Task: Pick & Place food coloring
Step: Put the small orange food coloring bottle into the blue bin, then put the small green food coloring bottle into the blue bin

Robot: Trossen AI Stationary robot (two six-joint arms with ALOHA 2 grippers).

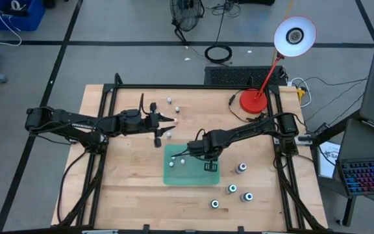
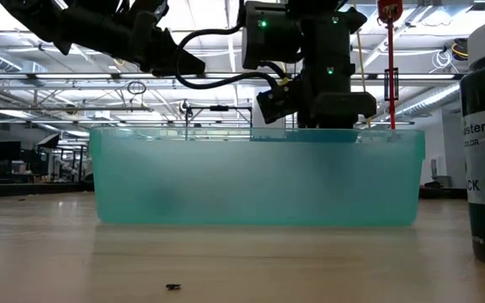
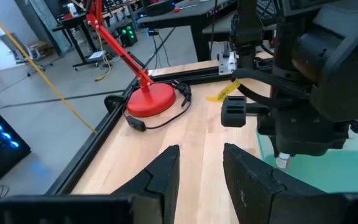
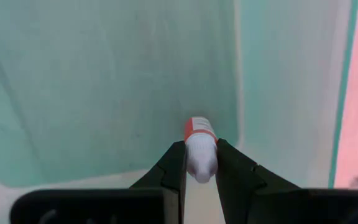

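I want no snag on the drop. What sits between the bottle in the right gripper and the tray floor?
Nothing visible: the right gripper holds the small bottle over bare green tray floor.

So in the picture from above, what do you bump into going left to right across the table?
Left gripper → tray → right gripper → lamp.

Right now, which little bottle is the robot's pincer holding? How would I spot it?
Find the green tray in the middle of the wooden table. The right pincer hangs over the tray, pinching a tiny whitish bottle. Its white cap sets it apart from the green- and blue-topped bottles outside the tray.
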